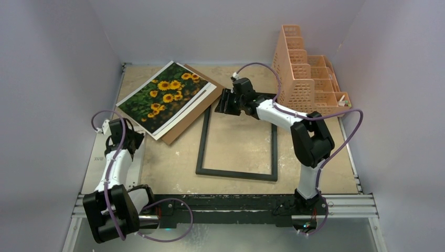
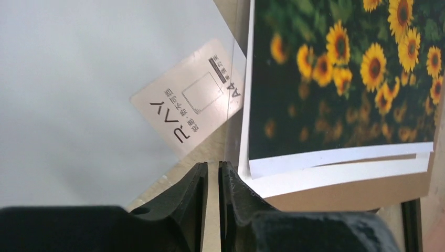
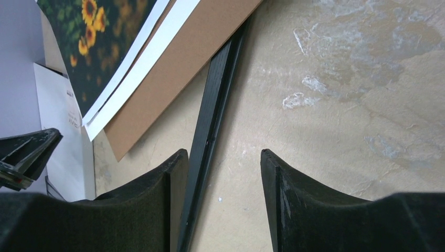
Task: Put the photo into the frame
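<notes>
Overhead, the photo lies slantwise in the upper left of the table. It shows yellow sunflowers on dark green leaves inside a thin white border, and it rests on a brown backing board whose edge sticks out below and to its right. The frame, a thin black rectangle with bare table showing through it, sits at centre, its upper left corner meeting the board's edge. The left gripper is just beside the photo's lower corner. The right gripper hangs over the frame's upper left corner, and a peach mesh organizer stands at upper right. From the left wrist, the black fingers are almost together, only a slim slit between them — whether they pinch anything I cannot tell. The photo fills the upper right with blurred blooms, and a pale labelled sheet lies at centre left. From the right wrist, the jaws stand apart — the frame's black bar runs up between them, close to the left-hand finger, with photo and board at upper left.
</notes>
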Controlling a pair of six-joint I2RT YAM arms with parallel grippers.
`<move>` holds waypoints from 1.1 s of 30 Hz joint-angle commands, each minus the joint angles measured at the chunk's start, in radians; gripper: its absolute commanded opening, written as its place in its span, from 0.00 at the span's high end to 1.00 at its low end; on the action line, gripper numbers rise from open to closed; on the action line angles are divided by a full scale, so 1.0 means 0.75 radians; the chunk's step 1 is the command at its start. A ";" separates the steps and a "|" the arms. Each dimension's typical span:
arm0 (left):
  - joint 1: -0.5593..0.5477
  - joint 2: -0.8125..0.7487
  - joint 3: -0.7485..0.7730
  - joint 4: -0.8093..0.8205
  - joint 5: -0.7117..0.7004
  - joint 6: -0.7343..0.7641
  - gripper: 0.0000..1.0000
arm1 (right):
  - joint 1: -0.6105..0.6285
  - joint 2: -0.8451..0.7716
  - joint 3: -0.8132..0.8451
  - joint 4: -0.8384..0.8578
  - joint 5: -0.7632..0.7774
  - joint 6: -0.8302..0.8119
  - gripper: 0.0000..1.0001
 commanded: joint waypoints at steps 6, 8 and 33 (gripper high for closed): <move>0.012 0.026 0.049 0.059 -0.002 0.015 0.43 | -0.004 0.031 0.086 -0.025 -0.008 -0.052 0.46; 0.011 0.060 0.014 0.121 0.061 0.001 0.39 | -0.004 0.032 0.089 -0.025 -0.011 -0.057 0.46; 0.017 0.137 -0.223 0.618 0.177 -0.141 0.60 | -0.006 0.008 0.071 -0.034 -0.006 -0.084 0.47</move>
